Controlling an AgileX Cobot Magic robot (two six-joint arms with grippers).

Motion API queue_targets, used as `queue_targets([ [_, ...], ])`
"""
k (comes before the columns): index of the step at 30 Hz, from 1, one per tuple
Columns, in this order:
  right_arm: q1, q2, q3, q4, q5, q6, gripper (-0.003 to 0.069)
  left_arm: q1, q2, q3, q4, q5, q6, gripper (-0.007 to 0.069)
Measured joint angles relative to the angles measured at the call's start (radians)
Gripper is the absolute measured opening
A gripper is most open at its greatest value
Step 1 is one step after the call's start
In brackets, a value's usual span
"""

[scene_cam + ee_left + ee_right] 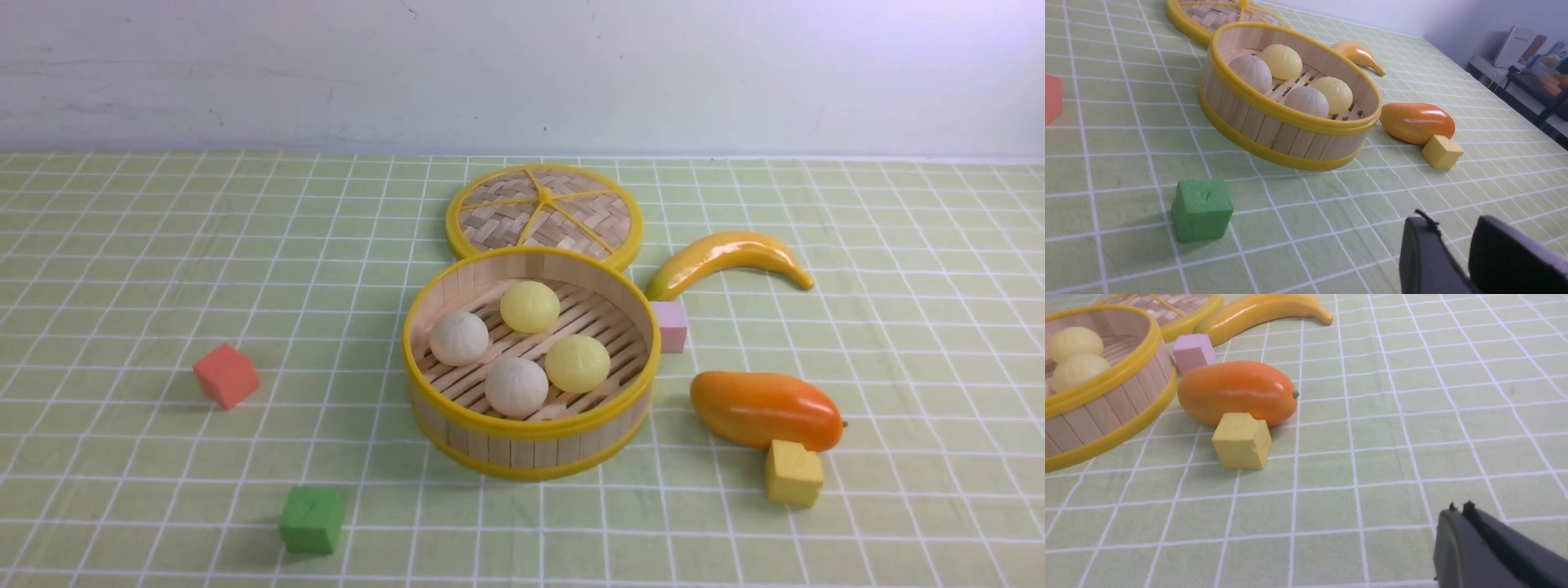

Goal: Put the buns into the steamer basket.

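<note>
Bamboo steamer basket (531,445) — four buns (517,386) inside

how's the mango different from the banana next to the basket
The mango is orange and plump, an oval; the banana is yellow, slim and curved. The mango lies nearer the camera with the yellow block against it; the banana lies farther back, its greenish end toward the pink block. Both are glossy and lie on the checked cloth to the right of the steamer basket.
</note>
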Motion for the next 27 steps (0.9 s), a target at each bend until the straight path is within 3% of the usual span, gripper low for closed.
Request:
queue_targets([
  [6,0.0,0.0,0.0,-0.001,0.0,0.0,-0.0007,0.022,0.0,0.024,0.057,-0.099,0.022,0.017],
  [9,0.0,0.0,0.0,-0.001,0.0,0.0,-0.0003,0.169,-0.025,0.08,0.071,-0.249,-0.01,0.0129],
  [12,0.0,0.0,0.0,-0.001,0.0,0.0,-0.0001,0.278,-0.065,0.107,0.079,-0.267,-0.072,0.009],
  [13,0.0,0.0,0.0,-0.001,0.0,0.0,0.0,0.375,-0.108,0.111,0.106,-0.212,-0.128,0.0043],
  [15,0.0,0.0,0.0,-0.002,0.0,0.0,0.0,0.438,-0.127,0.111,0.138,-0.098,-0.147,-0.0004],
  [20,0.0,0.0,0.0,-0.002,0.0,0.0,0.0,0.484,-0.129,0.119,0.187,0.158,-0.15,-0.0013],
  [27,0.0,0.0,0.0,-0.002,0.0,0.0,0.0007,0.484,-0.129,0.119,0.189,0.159,-0.221,-0.0013],
])
